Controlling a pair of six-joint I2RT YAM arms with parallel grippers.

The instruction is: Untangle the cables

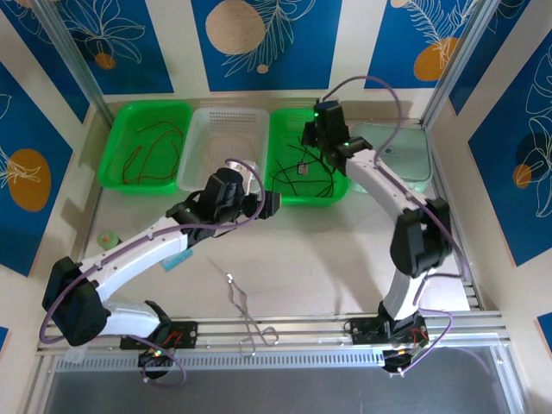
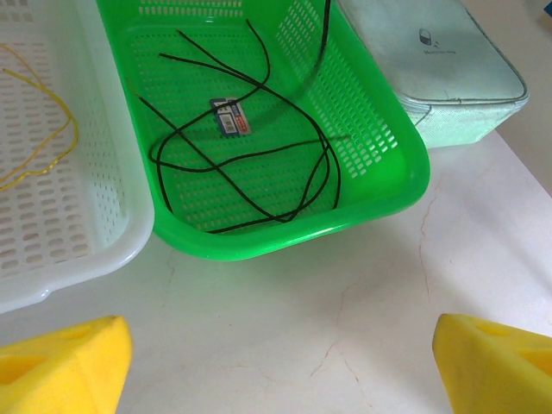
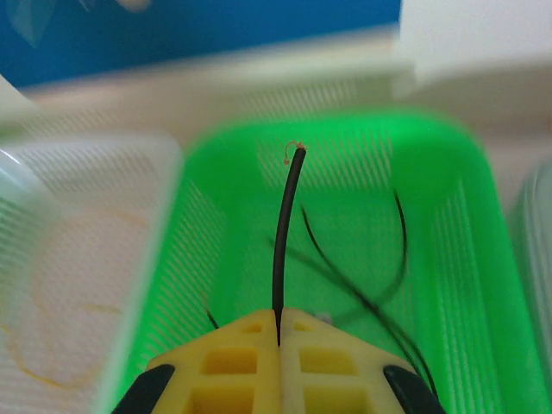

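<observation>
over the right green basket (image 1: 302, 203), the right claw (image 3: 278, 335) is clamped tight on one black cable (image 3: 283, 233), whose free end stands up past the fingertips. the other black cables (image 2: 330, 168) lie looped and crossing on the basket floor around a small label (image 2: 231, 116). a blurred dark strand rising out of that basket in the left wrist view is probably the held one. the left claw (image 2: 276, 371) hangs wide open and empty above the counter (image 2: 362, 293), just in front of the basket. a yellow cable (image 2: 72, 129) curls in the white basket (image 2: 112, 259) beside it. red and brown cables (image 1: 151, 151) lie in the left green basket (image 1: 151, 105). forceps (image 1: 244, 315) lie on the counter near the arm bases.
</observation>
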